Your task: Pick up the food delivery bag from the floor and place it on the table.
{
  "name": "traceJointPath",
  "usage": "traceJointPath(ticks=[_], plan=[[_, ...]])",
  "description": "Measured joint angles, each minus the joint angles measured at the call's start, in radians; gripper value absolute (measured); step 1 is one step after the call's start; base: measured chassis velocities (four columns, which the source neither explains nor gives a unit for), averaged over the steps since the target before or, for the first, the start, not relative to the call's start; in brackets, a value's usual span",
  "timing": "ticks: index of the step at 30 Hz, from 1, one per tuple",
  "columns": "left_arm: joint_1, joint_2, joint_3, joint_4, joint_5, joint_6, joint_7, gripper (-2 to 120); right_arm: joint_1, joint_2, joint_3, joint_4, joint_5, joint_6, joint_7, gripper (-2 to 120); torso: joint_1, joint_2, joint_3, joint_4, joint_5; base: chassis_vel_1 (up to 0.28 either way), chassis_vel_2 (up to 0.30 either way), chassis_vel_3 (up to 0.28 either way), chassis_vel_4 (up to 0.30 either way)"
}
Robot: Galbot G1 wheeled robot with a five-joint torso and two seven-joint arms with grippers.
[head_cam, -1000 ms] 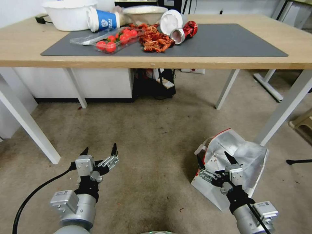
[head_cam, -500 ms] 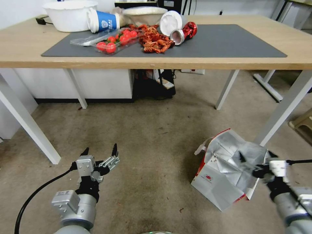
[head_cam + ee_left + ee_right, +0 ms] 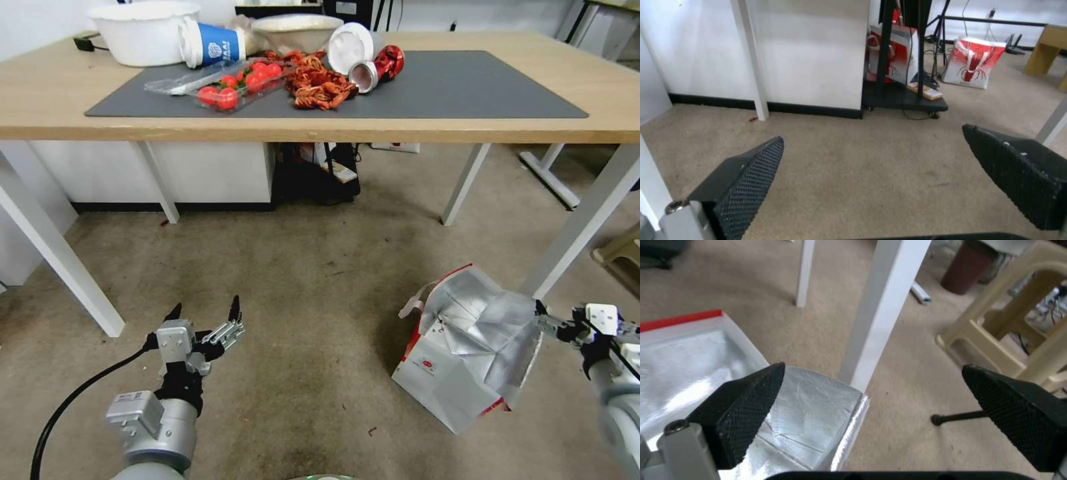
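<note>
Fingers (image 3: 751,400) spread wide and gripping nothing, the right gripper (image 3: 871,406) hangs low over the floor (image 3: 300,300) at the far-right rim of the food delivery bag (image 3: 467,347), one fingertip over the crumpled silver lining, the other out over bare floor beside a white table leg (image 3: 882,306). The bag sits tilted on the floor just in front of that leg, mouth gaping upward, red trim along its edge, a small round red logo on its white face and a white handle drooping at its left side. Well apart on the robot's left, the left gripper (image 3: 203,317) is held well above the floor, its fingers (image 3: 746,180) likewise released and apart. Behind both stands the table (image 3: 40,93), its dark grey mat (image 3: 467,87) carrying a tray of tomatoes (image 3: 233,81), crayfish (image 3: 320,83), a tipped blue cup (image 3: 213,43), a red can (image 3: 380,65) and a white bowl (image 3: 143,30)
</note>
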Motion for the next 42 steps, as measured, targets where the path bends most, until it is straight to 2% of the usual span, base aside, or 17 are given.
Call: traceJointPath(ticks=[7, 28, 30, 32, 34, 35, 38, 39, 42], plan=[[0.002, -0.004, -0.012, 0.001, 0.001, 0.0, -0.001, 100, 0.072, 0.003, -0.072, -0.077, -0.027, -0.075, 0.062, 100, 0.0, 0.0, 0.0, -0.0001, 0.0, 0.0, 0.0, 0.0, 0.0], [0.022, -0.011, -0.018, -0.004, 0.005, -0.011, -0.002, 100, 0.166, 0.001, -0.177, -0.261, -0.032, -0.077, 0.089, 99, 0.0, 0.001, 0.0, -0.0001, 0.0, 0.0, 0.0, 0.0, 0.0], [0.024, -0.01, -0.018, -0.007, 0.006, -0.011, -0.001, 100, 0.169, 0.011, -0.182, -0.269, -0.028, -0.08, 0.096, 89, 0.0, 0.001, 0.0, 0.0, 0.0, 0.0, 0.0, 0.0, 0.0], [0.025, -0.009, -0.018, -0.008, 0.006, -0.011, -0.001, 100, 0.17, 0.015, -0.184, -0.271, -0.027, -0.079, 0.098, 86, 0.0, 0.001, 0.0, 0.0, -0.0001, 0.0, 0.0, 0.0, 0.0], [0.028, -0.008, -0.017, -0.011, 0.008, -0.012, -0.001, 100, 0.169, 0.021, -0.186, -0.277, -0.026, -0.071, 0.099, 76, 0.0, 0.001, 0.0, -0.0001, -0.0001, 0.0, 0.0, 0.0, 0.0], [0.028, -0.008, -0.017, -0.011, 0.008, -0.012, -0.001, 100, 0.169, 0.021, -0.186, -0.277, -0.026, -0.071, 0.099, 76, 0.0, 0.001, 0.0, -0.0001, -0.0001, 0.0, 0.0, 0.0, 0.0], [0.031, -0.006, -0.017, -0.015, 0.009, -0.014, -0.001, 100, 0.168, 0.022, -0.187, -0.277, -0.026, -0.067, 0.099, 61, 0.0, 0.001, 0.0, -0.0001, -0.0001, 0.0, 0.0, 0.0, 0.0], [0.031, -0.006, -0.017, -0.015, 0.009, -0.014, -0.001, 100, 0.168, 0.022, -0.187, -0.277, -0.026, -0.067, 0.099, 61, 0.0, 0.001, 0.0, -0.0001, -0.0001, 0.0, 0.0, 0.0, 0.0], [0.031, -0.005, -0.017, -0.015, 0.01, -0.016, -0.001, 100, 0.166, 0.02, -0.187, -0.274, -0.025, -0.066, 0.095, 45, 0.0, 0.001, 0.0, -0.0001, -0.0002, 0.0, 0.0, 0.0, 0.0]])
